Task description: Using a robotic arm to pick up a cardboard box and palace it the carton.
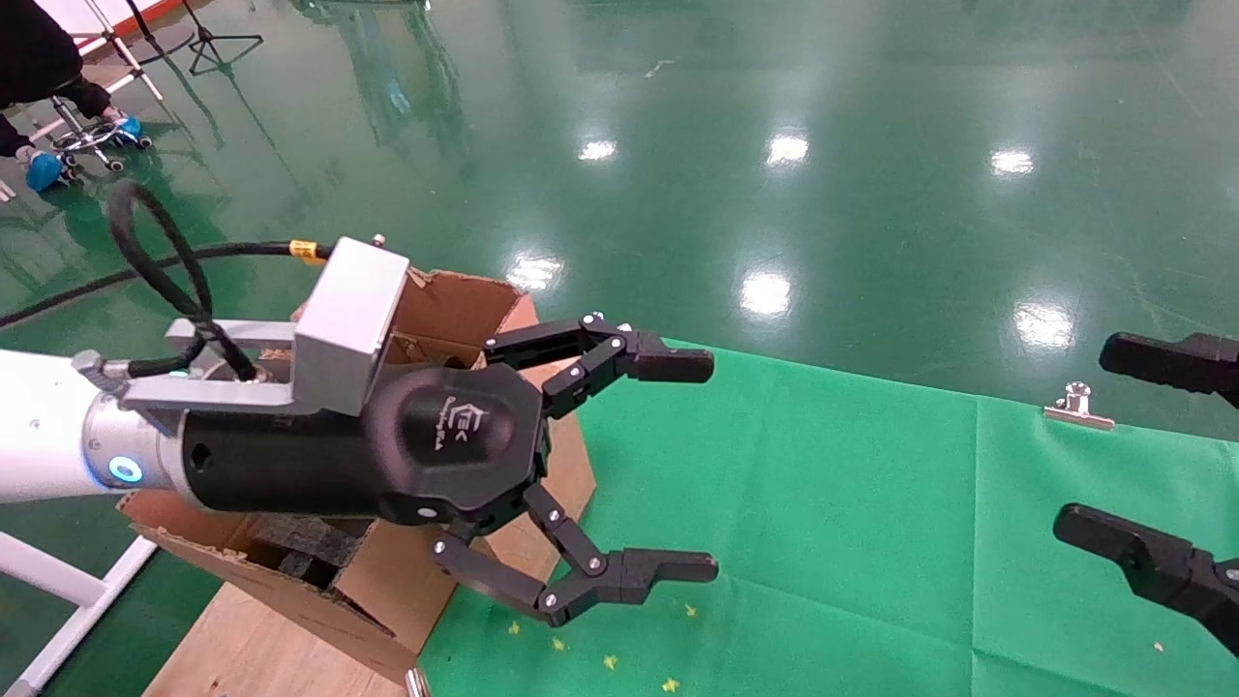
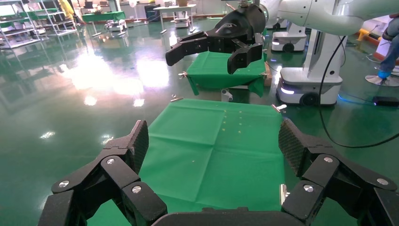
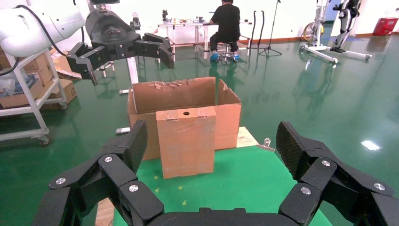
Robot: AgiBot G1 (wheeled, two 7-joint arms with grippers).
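The left hand [image 1: 711, 465] of the robotic arm [image 1: 58, 440] hangs in the air with its two black fingers spread wide and nothing between them, pointing out over the green cloth [image 1: 823, 542] that covers the worktop. Its body carries a white logo, and behind it sit the silver wrist block [image 1: 348, 324] and a looping black cable [image 1: 165, 261]. From its own wrist camera the same hand [image 2: 214, 141] shows both ribbed pads apart above bare green cloth [image 2: 211, 155].

Directly under and behind the wrist stands the carton [image 1: 465, 310], its ragged flaps open and black foam pieces [image 1: 310, 547] visible inside; it rests at the left edge of the cloth, partly on a wooden board [image 1: 242, 649].

The right hand [image 1: 1142, 455] hovers at the far right of the head view, also open and empty. Its wrist camera looks between its spread fingers [image 3: 136, 146] at the cardboard box [image 3: 187, 141], which stands upright on the cloth [image 3: 235, 183] just in front of the carton [image 3: 174, 94], a small round hole near the top of its facing side. In that view the left hand [image 3: 127, 54] hangs above and to one side of the carton, well clear of the box.

A metal clip [image 1: 1077, 407] pins the cloth's far edge. A seated person [image 3: 226, 23] works at a table in the background.
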